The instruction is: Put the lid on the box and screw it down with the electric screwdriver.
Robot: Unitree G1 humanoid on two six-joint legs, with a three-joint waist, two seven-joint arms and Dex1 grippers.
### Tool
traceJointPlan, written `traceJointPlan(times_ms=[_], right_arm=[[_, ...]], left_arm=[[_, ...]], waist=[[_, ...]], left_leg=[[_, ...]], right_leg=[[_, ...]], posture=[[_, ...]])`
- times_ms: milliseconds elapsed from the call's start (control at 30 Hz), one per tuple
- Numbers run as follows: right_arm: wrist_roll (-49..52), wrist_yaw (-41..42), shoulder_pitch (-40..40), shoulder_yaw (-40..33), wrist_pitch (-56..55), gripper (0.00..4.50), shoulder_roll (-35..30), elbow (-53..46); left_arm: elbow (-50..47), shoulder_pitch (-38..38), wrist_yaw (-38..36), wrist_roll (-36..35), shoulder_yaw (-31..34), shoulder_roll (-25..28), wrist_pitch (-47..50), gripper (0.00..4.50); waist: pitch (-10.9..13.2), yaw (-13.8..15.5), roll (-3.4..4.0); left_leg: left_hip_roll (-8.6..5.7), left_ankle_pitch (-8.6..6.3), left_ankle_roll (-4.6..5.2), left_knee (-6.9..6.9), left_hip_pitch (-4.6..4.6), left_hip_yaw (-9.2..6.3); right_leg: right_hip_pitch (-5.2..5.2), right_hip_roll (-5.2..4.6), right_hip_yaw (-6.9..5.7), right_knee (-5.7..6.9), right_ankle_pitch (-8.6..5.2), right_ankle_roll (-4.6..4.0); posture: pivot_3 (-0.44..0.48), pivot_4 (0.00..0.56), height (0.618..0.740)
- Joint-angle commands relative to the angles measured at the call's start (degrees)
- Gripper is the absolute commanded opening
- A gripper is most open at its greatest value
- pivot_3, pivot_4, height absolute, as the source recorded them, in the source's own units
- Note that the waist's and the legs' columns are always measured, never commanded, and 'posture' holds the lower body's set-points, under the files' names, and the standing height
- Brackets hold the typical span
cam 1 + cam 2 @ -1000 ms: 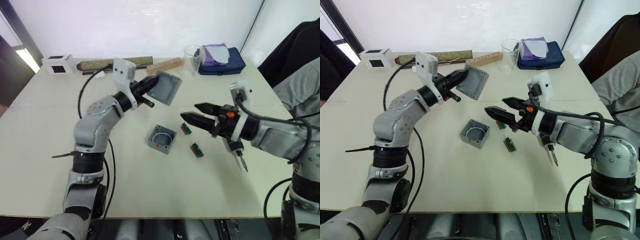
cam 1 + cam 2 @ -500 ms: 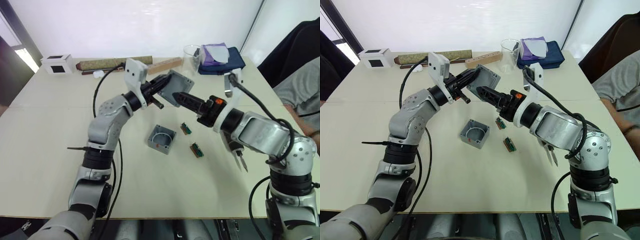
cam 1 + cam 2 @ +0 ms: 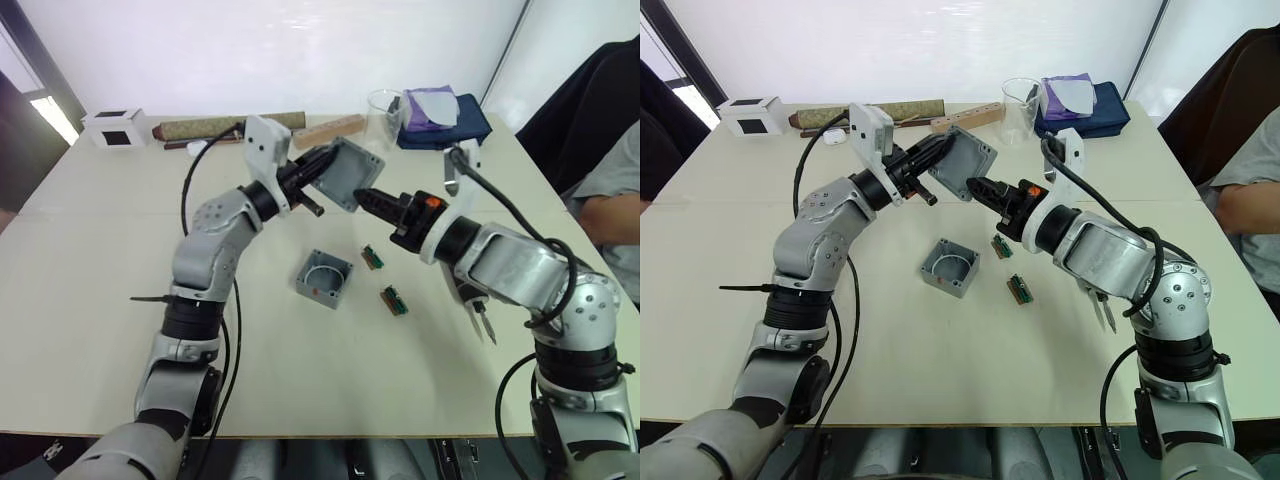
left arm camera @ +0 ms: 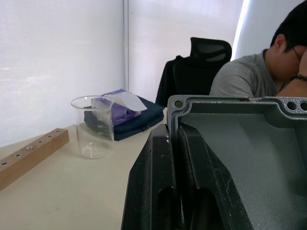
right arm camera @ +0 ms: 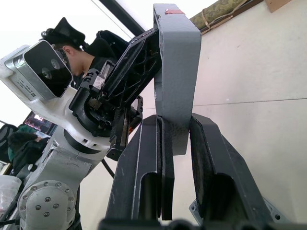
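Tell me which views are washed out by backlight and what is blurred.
Left and right eye views: the wall behind the table is blown out white. Left wrist view: bright blinds, the left gripper close and soft against the lid. Right wrist view: background overexposed, the right gripper soft.

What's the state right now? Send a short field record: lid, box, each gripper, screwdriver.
lid: held in the air above the table, tilted, away from the box
box: open, on the table, wire inside
left gripper: shut on the lid's edge
right gripper: fingers either side of the lid's lower edge, contact unclear
electric screwdriver: on the table near the right arm, not held
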Motion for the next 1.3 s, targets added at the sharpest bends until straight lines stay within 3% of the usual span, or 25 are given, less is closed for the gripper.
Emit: traceJointPlan(times_ms=[33,267,333,500,733,1200,1300], right_arm=[[1.5,2.6,-3.3,-1.3,-1.6,0.29,0.1,-2.7],[-1.7,4.8,-4.6,-2.0,-2.5,0.29,0.3,-2.6],[-2.5,6.0,-4.8,-2.1,-2.5,1.3,0.4,-2.9],[-1.9,4.6,-5.1,-1.5,-2.1,3.12,0.1,-2.4],[0.7,3.7,-4.8,-1.0,-2.9,3.12,0.9,-2.6],[-3.4,5.1,-3.1,0.0,-2.1,3.12,1.5,-2.0],[-3.5,5.4,-2.8,-0.1,-2.1,2.56,1.4,-2.3]], left_arm=[[-2.5,0.5,-0.9,-0.6,-1.2,0.3,1.2,0.0],[-2.6,0.5,-1.1,-0.5,-1.2,0.4,1.0,0.0],[-2.4,0.4,-1.0,-0.4,-1.2,0.4,0.9,0.0],[-2.0,0.3,-0.9,-0.2,-0.8,0.3,0.4,0.0],[-1.8,0.1,-0.1,0.1,-0.3,-0.1,-0.3,0.0],[-1.3,-1.0,0.7,-0.7,0.6,-0.8,-0.2,0.0],[-1.4,-1.0,1.0,-0.7,0.7,-0.9,-0.3,0.0]], waist=[[0.0,0.0,0.0],[0.0,0.0,0.0],[0.0,0.0,0.01],[0.0,0.1,0.03],[0.0,0.0,0.03],[0.0,0.0,0.03],[0.0,0.0,0.03]], left_leg=[[0.0,0.0,0.0,0.0,0.0,0.0],[0.0,0.0,0.0,-0.01,0.0,0.0],[0.0,0.0,0.0,-0.01,0.0,0.0],[0.0,0.0,0.0,-0.02,-0.02,0.0],[0.0,0.0,0.0,-0.04,-0.04,0.0],[0.0,0.0,0.0,-0.05,-0.05,0.0],[0.0,0.0,0.0,-0.05,-0.05,-0.01]], right_leg=[[0.0,0.0,0.0,0.0,0.0,0.0],[0.0,0.0,0.0,-0.01,0.0,0.0],[0.0,0.0,0.0,-0.01,0.0,0.0],[-0.02,0.0,0.0,-0.03,0.0,0.0],[-0.04,0.0,0.0,-0.03,0.0,0.0],[-0.05,0.0,0.0,-0.04,0.0,0.0],[-0.05,0.0,0.0,-0.04,-0.01,-0.01]], posture=[[0.0,0.15,0.736],[0.0,0.15,0.736],[0.0,0.15,0.736],[0.0,0.15,0.736],[0.0,0.15,0.736],[0.0,0.15,0.736],[0.0,0.15,0.736]])
